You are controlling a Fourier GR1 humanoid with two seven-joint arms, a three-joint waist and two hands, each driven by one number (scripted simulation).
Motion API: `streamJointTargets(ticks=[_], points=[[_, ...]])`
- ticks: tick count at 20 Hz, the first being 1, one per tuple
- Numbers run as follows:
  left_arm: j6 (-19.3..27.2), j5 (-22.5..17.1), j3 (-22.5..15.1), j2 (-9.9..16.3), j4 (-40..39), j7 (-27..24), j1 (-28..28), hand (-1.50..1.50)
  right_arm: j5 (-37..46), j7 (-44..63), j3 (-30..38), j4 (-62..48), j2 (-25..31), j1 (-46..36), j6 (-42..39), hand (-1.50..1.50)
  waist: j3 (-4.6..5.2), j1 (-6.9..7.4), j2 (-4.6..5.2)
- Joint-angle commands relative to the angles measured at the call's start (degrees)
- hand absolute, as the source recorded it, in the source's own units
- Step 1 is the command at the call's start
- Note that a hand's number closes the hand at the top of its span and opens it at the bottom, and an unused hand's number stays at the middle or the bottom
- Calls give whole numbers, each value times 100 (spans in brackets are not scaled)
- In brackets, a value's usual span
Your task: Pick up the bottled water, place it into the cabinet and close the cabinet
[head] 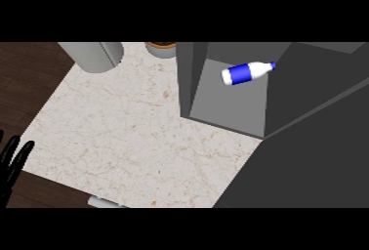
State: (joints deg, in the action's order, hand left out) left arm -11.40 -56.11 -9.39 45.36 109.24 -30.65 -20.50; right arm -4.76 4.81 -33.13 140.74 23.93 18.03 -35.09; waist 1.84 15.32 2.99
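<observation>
- Left hand rests at tabletop edge, fingers straight, holding nothing (right hand out of view).
- Bottled water lies tilted inside cabinet.
- Placement looks done; door still open, closing remains.

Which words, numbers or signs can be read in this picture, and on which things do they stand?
None can be read.
bottled water, lying in the cabinet: blue band, no letters visible.
Grey canister and counter: no writing.
</observation>
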Motion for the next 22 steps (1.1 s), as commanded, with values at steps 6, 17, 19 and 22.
streamJointTargets(ticks=[6, 17, 19, 22], points=[[-118, -77, 91, 32, -98, 1, 63, -150, -717, 432, -510, -514, -440, -191, 200, 150, -34, 131, 133], [-244, -134, 194, 116, -187, 35, 110, -150, -455, 1419, 199, -1202, -751, -1637, 522, 150, -41, 91, 22], [-255, -177, 227, 134, -242, 61, 122, -150, -453, 1661, 243, -1467, -866, -2008, 568, 150, -47, 63, 12], [-270, -214, 202, 94, -290, 73, 148, -150, -456, 1981, 344, -1953, -1178, -2565, 754, 150, -65, -27, 1]])
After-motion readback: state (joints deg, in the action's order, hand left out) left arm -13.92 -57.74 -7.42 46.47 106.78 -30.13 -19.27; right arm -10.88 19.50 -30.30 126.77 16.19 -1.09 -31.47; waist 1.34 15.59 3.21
